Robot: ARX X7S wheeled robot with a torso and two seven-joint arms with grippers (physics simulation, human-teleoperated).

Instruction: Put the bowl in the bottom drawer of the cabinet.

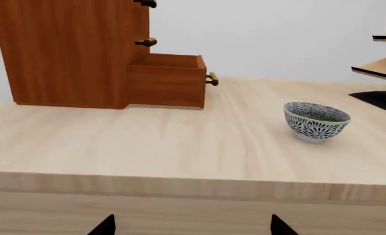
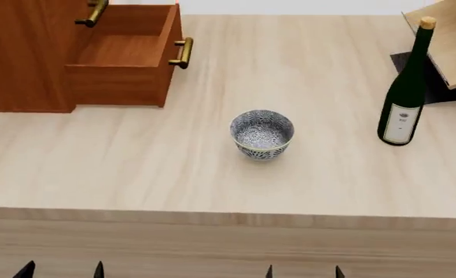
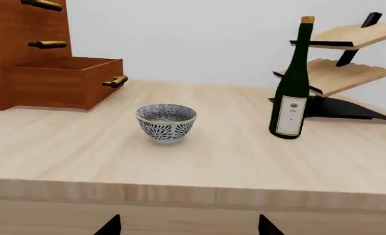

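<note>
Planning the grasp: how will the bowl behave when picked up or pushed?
The bowl looks like glazed ceramic: probably rigid, slick, chip-prone. Its narrow foot suggests a high push could tip it, though the round, low shape should slide if pushed low. A rim pinch seems workable.

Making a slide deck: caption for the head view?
Patterned bowl on a wooden table, open bottom drawer behind, bottle aside.

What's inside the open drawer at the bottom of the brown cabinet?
Nothing that shows. From the head view the bottom drawer looks empty, only bare wood on its floor. Its back part, under the cabinet, is hidden. The bowl sits on the table.
</note>
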